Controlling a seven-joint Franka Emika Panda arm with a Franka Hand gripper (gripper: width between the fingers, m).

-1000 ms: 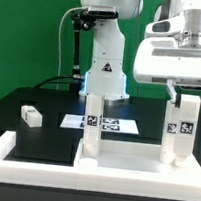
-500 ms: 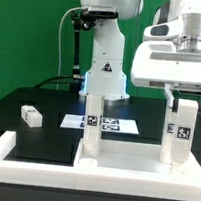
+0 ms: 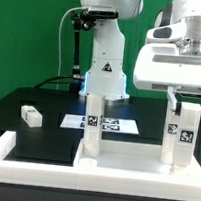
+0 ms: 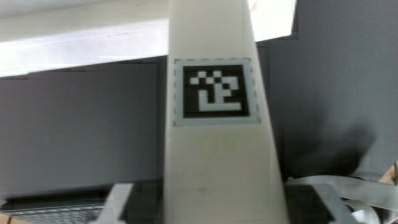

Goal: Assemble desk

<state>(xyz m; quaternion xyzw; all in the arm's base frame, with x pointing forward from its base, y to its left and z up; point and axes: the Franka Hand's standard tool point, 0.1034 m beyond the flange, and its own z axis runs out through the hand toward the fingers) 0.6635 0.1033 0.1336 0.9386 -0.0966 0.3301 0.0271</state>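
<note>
Exterior view, front to back. Low white border wall (image 3: 31, 170) runs along the bottom edge of the frame. Just behind it, lower centre to lower right, the tabletop panel (image 3: 128, 152) lies flat inside the wall's corner. Three legs stand upright at the panel: left leg (image 3: 92, 128) at frame centre, free of the arm; one leg at the back right; front right leg just before it, with the gripper (image 3: 187, 103) coming down over its top. The fingers flank the leg top and appear clamped onto it. In the wrist view the same leg (image 4: 214, 100), tag facing the camera, fills the picture. Further back, at mid-left, a loose leg block (image 3: 30, 114) lies on its side on the black table (image 3: 48, 103), well apart from the panel. The marker board (image 3: 116, 123) lies behind the left leg, and the arm's base (image 3: 105, 59) stands at upper centre. Judgement: the step in hand is seating or screwing the front right leg into the panel. The next move calls for finishing that joint with the leg kept vertical, releasing, then fetching the loose block.
</note>
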